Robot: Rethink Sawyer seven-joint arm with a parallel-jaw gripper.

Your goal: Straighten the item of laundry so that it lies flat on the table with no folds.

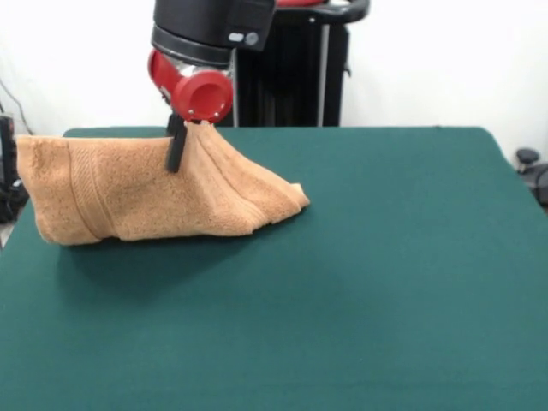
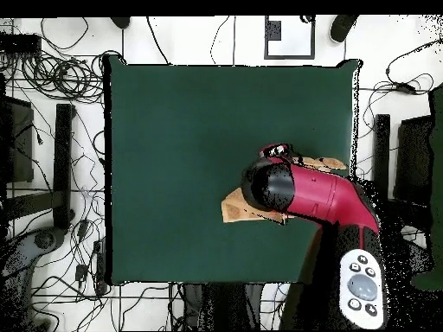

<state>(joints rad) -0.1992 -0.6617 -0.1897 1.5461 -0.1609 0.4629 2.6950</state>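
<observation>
I have the black claw [image 1: 181,141] clamped on a peak of the orange-tan terry-cloth towel [image 1: 137,193], lifting it so folds below drape toward the dark green felt table [image 1: 342,282].

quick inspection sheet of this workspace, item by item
surface: table covered in dark green cloth, bare apart from the towel.
job's things: orange-tan towel at one side of the table, lifted into a peak under the gripper, bunched and folded, not flat; woven band visible near one end.
clutter: nothing seen on the table.
grippers: gripper at the towel's peak, shut on the cloth.
cables: many loose cables on the floor beside the table, none on it.
surroundings: white wall behind; black stands and equipment around the table edges.
</observation>
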